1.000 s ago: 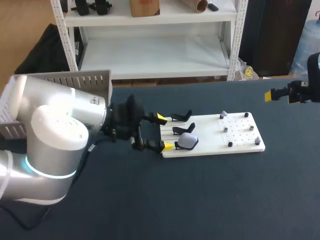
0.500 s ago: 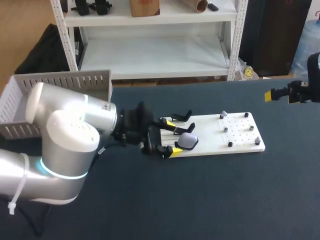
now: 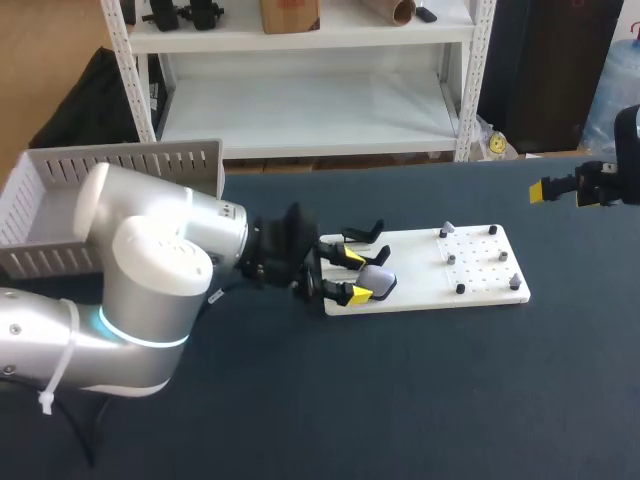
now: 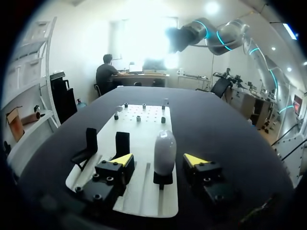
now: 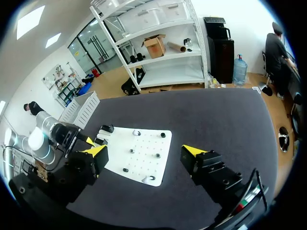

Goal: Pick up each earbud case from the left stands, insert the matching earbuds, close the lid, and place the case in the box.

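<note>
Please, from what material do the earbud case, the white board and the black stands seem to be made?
The earbud case looks like smooth pale grey plastic, with a soft sheen on its rounded shell. The white board seems a matte rigid sheet, plastic or painted; I cannot tell which. The black stands look like matte plastic: dull, no glints.

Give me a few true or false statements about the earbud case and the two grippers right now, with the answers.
1. The earbud case stands between the open fingers of the left gripper. True.
2. The right gripper is shut on an earbud. False: it is open and empty, away from the white board.
3. Three cases sit on the white board. False: only one does; the other two stands are empty.
4. The left gripper is at the end of the white board where the stands are. True.
</note>
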Available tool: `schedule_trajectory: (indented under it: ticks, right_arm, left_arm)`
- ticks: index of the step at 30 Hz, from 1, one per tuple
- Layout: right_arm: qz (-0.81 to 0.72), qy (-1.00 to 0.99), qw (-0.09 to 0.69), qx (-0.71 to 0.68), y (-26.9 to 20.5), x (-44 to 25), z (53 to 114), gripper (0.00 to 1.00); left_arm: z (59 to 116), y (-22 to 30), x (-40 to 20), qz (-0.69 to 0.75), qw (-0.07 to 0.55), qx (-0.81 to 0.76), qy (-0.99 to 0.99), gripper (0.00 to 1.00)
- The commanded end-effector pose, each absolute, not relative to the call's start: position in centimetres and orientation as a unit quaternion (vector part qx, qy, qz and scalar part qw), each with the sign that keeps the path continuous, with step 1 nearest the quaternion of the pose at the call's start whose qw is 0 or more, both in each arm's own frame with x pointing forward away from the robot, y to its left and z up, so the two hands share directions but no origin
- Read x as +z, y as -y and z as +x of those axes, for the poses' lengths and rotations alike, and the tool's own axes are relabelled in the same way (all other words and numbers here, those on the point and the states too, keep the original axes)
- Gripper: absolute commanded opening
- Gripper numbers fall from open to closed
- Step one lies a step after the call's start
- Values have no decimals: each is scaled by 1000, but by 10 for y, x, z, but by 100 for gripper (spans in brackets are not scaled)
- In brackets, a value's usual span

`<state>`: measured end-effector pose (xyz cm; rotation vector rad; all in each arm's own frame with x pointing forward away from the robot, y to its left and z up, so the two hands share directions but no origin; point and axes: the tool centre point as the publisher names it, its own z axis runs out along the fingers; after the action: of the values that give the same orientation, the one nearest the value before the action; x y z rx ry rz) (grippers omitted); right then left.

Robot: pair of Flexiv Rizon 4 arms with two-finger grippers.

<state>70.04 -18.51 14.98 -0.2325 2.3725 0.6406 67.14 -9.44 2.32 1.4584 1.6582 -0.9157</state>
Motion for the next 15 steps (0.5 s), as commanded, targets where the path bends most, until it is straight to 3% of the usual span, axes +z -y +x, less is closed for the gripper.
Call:
schedule_trajectory:
  ticks: [1, 4, 15]
  right_arm:
    - [-89, -907, 330, 246, 186, 150, 700, 100]
    - [-89, -907, 330, 246, 186, 150, 700, 100]
    - [-89, -907, 330, 246, 186, 150, 700, 100]
  left_arm:
    - [676, 97, 19, 569, 363, -362, -643, 57]
    - [676, 100, 18, 571, 361, -366, -640, 48]
    - [671, 106, 16, 575, 359, -375, -633, 43]
